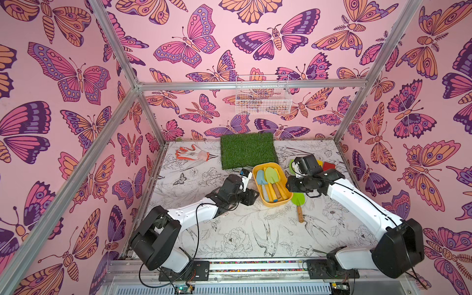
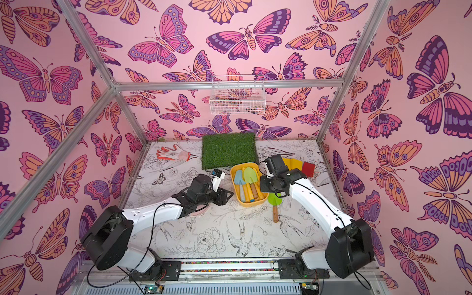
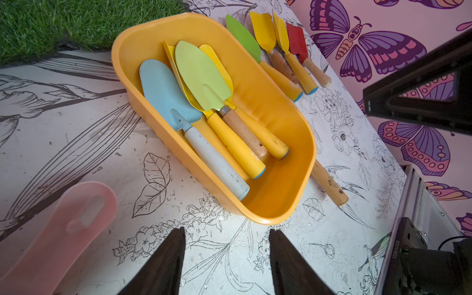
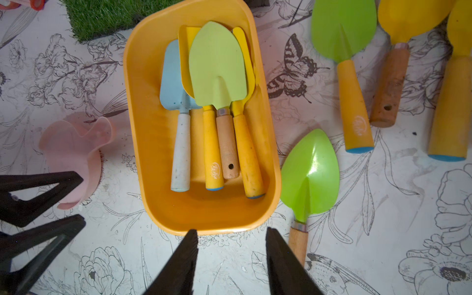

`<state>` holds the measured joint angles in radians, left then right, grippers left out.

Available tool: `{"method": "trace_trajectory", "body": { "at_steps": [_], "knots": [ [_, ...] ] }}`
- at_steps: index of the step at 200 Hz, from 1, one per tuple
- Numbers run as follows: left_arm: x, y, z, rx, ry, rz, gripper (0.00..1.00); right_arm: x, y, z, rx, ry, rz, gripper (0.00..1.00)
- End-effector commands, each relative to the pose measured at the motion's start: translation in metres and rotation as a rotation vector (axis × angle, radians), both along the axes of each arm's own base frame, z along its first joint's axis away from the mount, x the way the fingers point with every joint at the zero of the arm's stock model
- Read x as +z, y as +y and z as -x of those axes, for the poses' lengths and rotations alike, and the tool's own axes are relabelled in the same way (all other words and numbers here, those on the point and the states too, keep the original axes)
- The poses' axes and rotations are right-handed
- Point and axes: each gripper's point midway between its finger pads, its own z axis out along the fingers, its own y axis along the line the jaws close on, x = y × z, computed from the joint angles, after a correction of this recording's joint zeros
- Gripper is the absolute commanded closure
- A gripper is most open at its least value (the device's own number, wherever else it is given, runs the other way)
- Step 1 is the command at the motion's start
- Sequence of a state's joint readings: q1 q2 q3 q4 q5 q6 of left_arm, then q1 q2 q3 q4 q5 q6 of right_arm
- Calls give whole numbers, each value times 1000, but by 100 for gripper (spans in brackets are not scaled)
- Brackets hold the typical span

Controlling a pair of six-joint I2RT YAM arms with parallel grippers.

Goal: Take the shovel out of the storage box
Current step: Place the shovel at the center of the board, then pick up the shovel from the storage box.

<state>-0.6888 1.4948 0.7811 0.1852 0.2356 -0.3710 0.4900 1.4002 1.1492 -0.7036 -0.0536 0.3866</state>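
The storage box (image 4: pixel 145 115) sits between the left gripper (image 3: pixel 226 232) and right gripper (image 4: pixel 231 235), both spread and empty. The green shovel (image 4: pixel 217 63) lies topmost of 4 inside. Its tightly packed handle risks snagging neighbours or tipping the box.

Storage box (image 4: pixel 207 212): yellow-orange tub, upright. Four shovels lie inside, handles parallel: blue shovel (image 4: pixel 171 76), light-green shovel (image 4: pixel 217 66) topmost, yellow shovels (image 4: pixel 213 153) (image 4: pixel 249 158).

Bright and even, with only faint shadows. Shines white on the green shovel (image 4: pixel 313 168). Looks blurry on the pink dustpan (image 3: pixel 61 229), bent at the edges.
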Motion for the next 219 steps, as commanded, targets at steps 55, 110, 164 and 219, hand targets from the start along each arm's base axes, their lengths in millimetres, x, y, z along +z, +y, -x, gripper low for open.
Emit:
{"method": "trace_trajectory", "body": {
  "at_steps": [55, 110, 164, 219],
  "knots": [
    [-5, -6, 2, -23, 15, -11, 42, -26, 19, -31, 55, 77, 115, 53],
    [-4, -6, 2, -24, 17, -9, 42, -53, 34, -47, 88, 152, 144, 57],
    [-5, -5, 2, -22, 13, -13, 41, -86, 48, -53, 132, 223, 178, 55],
    [-3, -5, 2, -21, 8, -12, 41, -109, 49, -68, 149, 234, 247, 60]
  ]
}}
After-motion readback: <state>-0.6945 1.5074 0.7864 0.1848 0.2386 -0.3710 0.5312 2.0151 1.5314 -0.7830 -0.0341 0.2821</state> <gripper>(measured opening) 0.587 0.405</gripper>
